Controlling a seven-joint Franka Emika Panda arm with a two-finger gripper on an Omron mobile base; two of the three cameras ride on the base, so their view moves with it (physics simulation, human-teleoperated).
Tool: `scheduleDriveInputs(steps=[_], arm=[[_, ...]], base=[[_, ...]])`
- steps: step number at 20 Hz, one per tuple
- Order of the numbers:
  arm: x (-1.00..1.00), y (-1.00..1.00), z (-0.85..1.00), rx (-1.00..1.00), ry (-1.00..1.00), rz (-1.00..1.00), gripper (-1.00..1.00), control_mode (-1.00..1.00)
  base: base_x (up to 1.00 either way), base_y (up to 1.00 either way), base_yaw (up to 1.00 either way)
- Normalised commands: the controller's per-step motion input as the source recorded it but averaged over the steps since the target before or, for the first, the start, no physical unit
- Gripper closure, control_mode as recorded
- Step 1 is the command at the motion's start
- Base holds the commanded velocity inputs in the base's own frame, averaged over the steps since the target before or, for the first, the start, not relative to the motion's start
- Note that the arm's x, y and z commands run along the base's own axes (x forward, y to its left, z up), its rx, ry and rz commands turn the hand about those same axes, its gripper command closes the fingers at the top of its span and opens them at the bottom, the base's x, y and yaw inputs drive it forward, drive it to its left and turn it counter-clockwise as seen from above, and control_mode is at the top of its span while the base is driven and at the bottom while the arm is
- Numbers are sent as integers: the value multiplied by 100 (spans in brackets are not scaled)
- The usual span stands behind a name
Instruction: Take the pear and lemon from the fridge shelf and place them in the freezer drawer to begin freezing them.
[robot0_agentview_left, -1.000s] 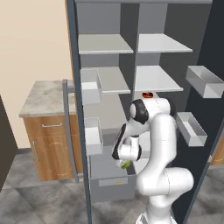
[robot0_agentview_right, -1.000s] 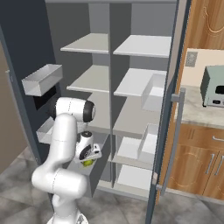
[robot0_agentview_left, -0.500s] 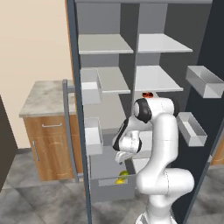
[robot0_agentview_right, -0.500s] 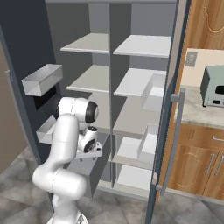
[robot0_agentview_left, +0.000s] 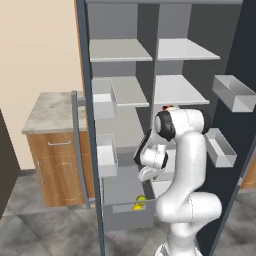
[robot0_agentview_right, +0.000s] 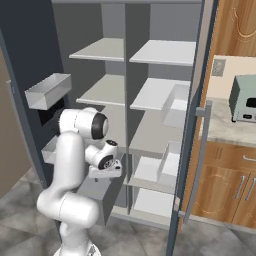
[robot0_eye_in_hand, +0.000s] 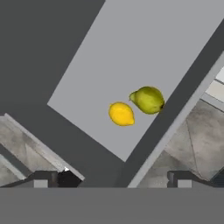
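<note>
lemon (robot0_eye_in_hand: 121, 113) yellow | pear (robot0_eye_in_hand: 148, 99) green (olive) | freezer drawer (robot0_eye_in_hand: 131, 57) grey

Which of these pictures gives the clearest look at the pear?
The hand view: the pear lies whole beside the lemon on the drawer floor. The left base view shows just a small yellow-green patch low in the drawer; in the right base view the arm and drawer wall hide it.
</note>
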Motion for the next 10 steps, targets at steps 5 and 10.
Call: scheduleDriveInputs(steps=[5, 10], arm=[[-45, -23, 67, 0, 0, -1, -100, -100], [-60, -9, 76, 0, -6, -3, -100, -100]], base=[[0, 0, 0], [0, 0, 0]])
